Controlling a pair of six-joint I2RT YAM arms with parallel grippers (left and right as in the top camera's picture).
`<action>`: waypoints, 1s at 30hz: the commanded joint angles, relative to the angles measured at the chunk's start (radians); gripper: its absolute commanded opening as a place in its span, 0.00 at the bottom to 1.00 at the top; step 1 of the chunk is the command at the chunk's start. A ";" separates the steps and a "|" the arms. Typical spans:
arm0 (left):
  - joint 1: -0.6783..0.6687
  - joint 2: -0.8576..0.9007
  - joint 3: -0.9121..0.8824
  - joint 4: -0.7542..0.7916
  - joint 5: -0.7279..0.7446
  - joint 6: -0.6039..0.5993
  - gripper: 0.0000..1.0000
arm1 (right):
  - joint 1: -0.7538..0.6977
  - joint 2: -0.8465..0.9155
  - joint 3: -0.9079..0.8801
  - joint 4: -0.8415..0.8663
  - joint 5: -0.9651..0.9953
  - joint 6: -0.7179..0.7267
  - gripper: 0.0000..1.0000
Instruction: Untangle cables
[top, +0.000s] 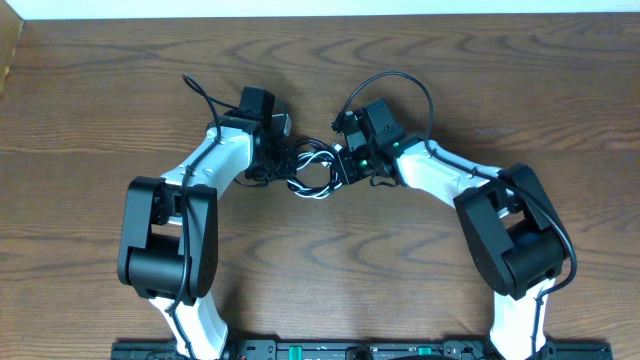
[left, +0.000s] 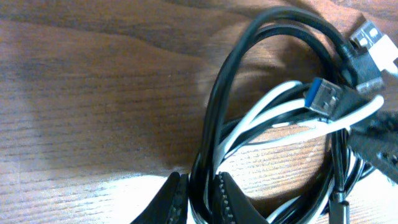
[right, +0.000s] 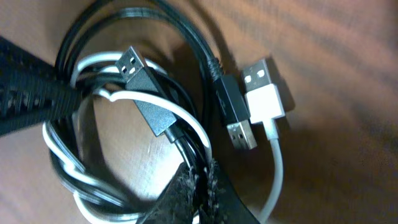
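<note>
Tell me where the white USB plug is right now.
In the right wrist view, the white USB plug lies on the table right of centre, beside a black plug, outside the coiled bundle.

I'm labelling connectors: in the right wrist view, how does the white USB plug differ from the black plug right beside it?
The white plug has a short, squarish housing; the black plug a longer one. The white plug's metal tip points up, the black plug's down. Both are flat USB plugs.
</note>
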 joint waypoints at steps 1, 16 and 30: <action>0.018 -0.001 0.007 -0.014 -0.113 -0.040 0.16 | -0.043 -0.005 0.031 -0.098 0.042 0.010 0.01; 0.017 -0.001 0.007 -0.014 -0.126 -0.054 0.15 | -0.048 -0.006 0.076 -0.211 -0.029 -0.050 0.19; 0.017 -0.001 0.007 -0.017 -0.107 -0.053 0.16 | 0.012 -0.006 0.103 -0.007 -0.060 -0.140 0.22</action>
